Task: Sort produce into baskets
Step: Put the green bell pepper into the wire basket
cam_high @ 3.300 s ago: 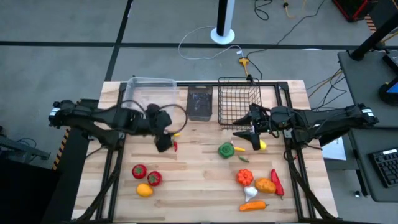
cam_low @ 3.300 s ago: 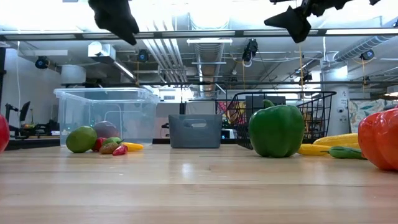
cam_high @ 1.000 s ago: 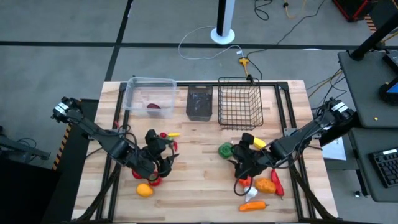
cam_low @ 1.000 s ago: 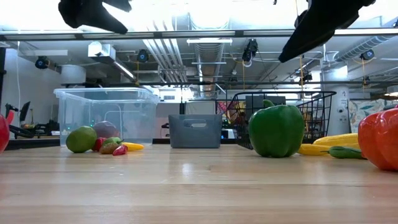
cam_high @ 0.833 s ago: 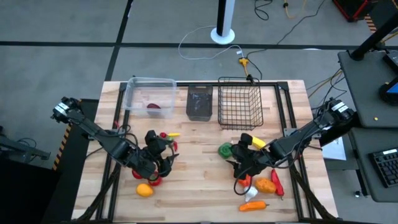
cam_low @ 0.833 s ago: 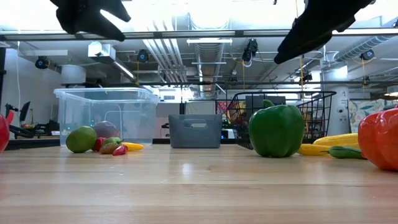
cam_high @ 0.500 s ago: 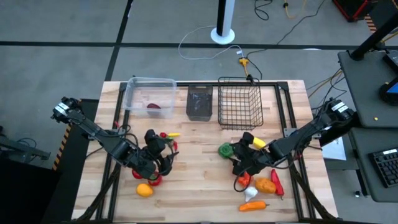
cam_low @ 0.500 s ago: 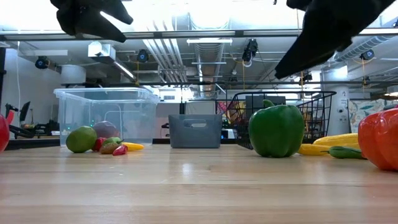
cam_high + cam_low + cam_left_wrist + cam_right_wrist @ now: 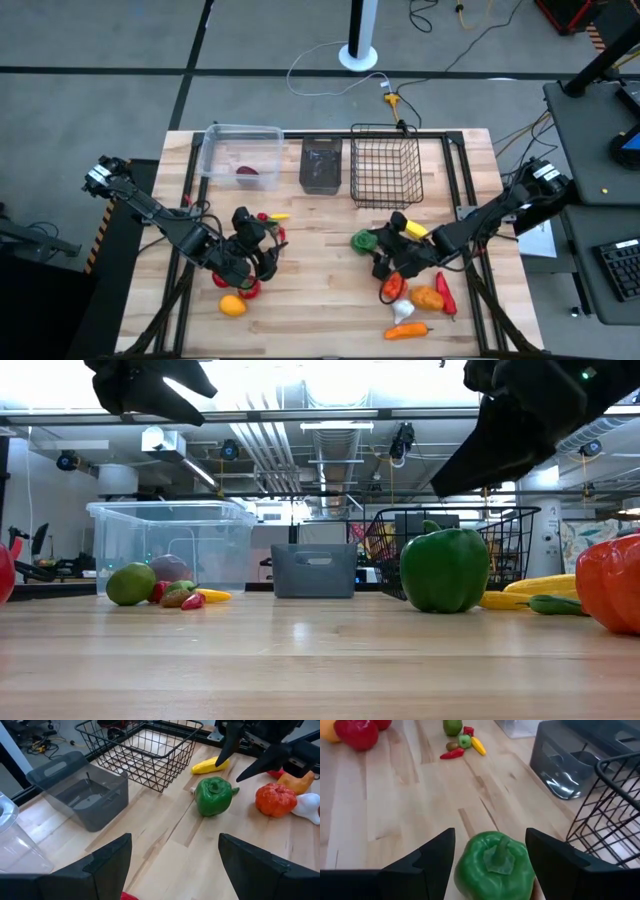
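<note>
Right wrist view: the green pepper is being framed between the right gripper's parted fingers, untouched, on the worktop near the wire basket. The left gripper is being held open, empty.

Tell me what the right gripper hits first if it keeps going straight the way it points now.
Most likely the green bell pepper. In its wrist view the right gripper has open fingers on either side of the pepper, which sits directly ahead between them. How much gap remains is hard to judge; from above, the gripper looks very close.
</note>
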{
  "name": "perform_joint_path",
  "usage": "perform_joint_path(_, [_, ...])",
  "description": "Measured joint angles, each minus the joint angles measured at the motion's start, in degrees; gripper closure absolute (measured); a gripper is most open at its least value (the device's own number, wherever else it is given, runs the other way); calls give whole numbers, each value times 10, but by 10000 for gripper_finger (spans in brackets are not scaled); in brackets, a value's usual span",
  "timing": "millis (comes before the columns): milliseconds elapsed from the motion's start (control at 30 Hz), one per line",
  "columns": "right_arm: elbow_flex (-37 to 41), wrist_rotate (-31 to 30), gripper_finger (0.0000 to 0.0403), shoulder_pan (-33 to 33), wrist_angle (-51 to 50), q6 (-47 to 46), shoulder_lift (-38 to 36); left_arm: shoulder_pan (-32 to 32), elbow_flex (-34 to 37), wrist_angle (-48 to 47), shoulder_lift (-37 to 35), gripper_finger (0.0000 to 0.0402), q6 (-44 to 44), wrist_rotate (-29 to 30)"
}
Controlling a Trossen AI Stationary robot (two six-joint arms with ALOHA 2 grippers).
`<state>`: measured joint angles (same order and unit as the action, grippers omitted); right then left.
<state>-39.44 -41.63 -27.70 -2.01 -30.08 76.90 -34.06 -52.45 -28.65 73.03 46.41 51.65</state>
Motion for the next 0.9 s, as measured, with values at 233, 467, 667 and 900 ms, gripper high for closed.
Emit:
perform_joint_path(233, [44, -17, 170, 0, 57, 15, 0, 0, 0, 0, 0, 122, 0, 1])
perform_joint_path(467, [91, -21, 170, 0, 157, 58, 0, 0, 0, 0, 0, 122, -3, 4])
perform_joint_path(667, [117, -25, 170, 0, 213, 91, 3, 0, 0, 0, 0, 122, -4, 4])
perform_joint_path(900, [118, -41, 170, 0, 272, 123, 60, 0, 0, -1, 0, 122, -4, 4])
